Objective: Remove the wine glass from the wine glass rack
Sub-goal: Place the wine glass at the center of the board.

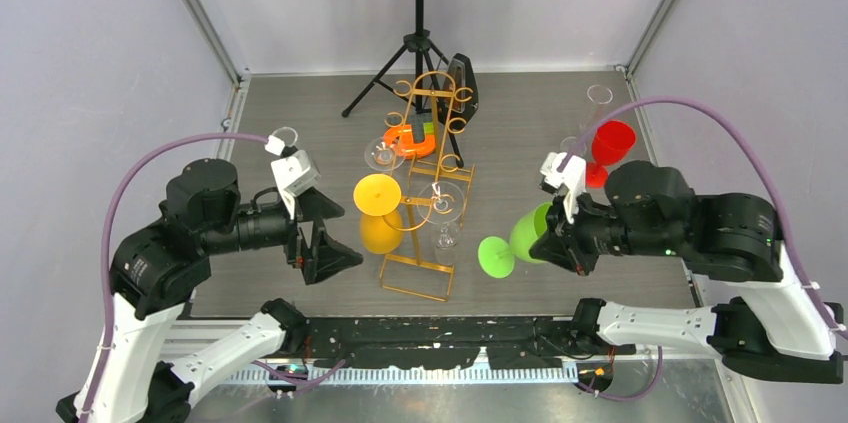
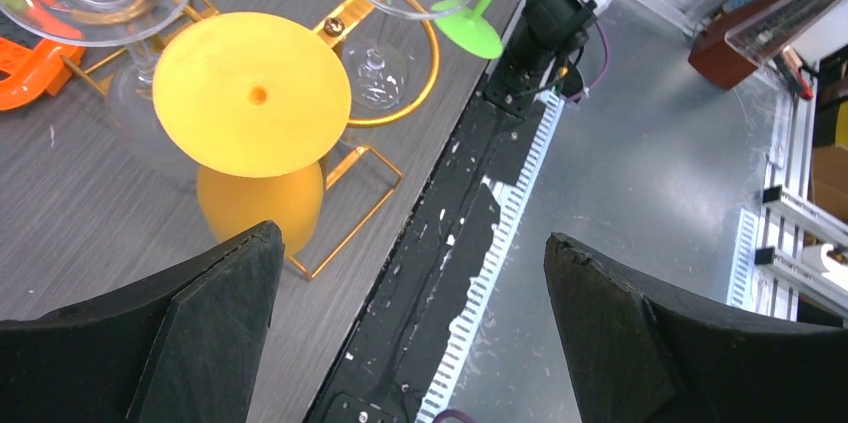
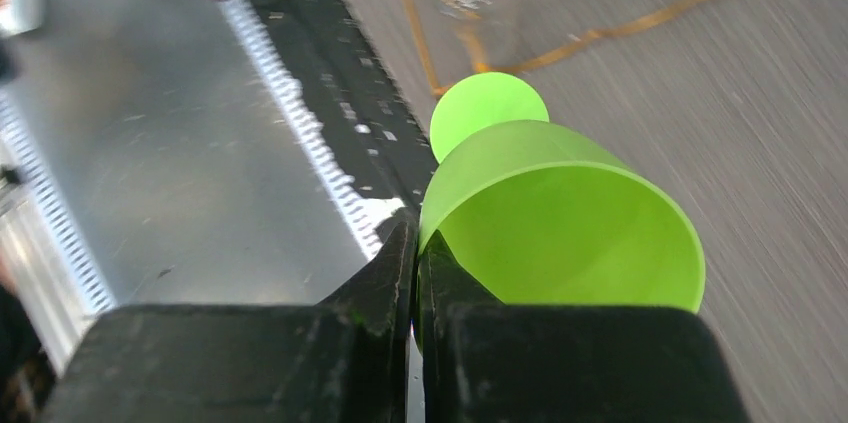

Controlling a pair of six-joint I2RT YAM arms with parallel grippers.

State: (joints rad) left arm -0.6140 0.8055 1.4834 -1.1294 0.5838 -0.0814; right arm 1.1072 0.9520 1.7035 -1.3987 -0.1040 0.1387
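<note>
Right claw (image 3: 415, 255) holds green wine glass (image 1: 522, 234) tilted, foot pointing down and left.

The wine glass (image 1: 520, 240) is bright green plastic, and my right jaws pinch the rim of its bowl (image 3: 560, 223). It is held at a slant, just right of centre in the top view, with its round foot pointing lower left. It is clear of the wine glass rack (image 1: 412, 203), a thin gold-orange wire frame with scroll hooks, standing upright mid-frame on the grey counter (image 1: 600, 273).
</note>
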